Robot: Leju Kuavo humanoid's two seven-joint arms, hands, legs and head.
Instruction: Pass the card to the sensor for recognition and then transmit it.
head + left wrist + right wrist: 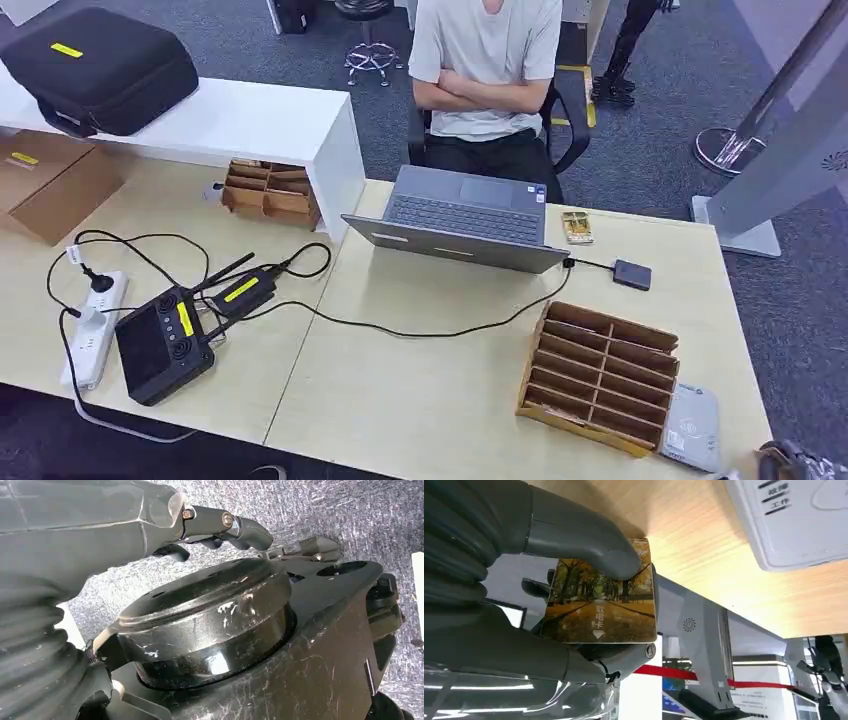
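Observation:
The card (604, 597), printed with an autumn tree avenue, is pinched in my right hand (509, 647), the grey thumb (584, 550) pressing on its face. It hangs just off the table's near edge, a short way from the white-grey sensor (796, 520). In the head view the sensor (690, 428) lies flat at the table's near right corner, and my right hand (792, 462) shows just beyond that corner. My left hand (215, 527) hangs low over the carpet, fingers loosely extended, holding nothing.
A brown slotted card box (600, 375) stands left of the sensor. Behind it are an open laptop (465, 218), a second card (577, 227) and a small black device (632, 274). A person (487, 70) sits behind the table with arms crossed. A controller (165, 342) and cables lie left.

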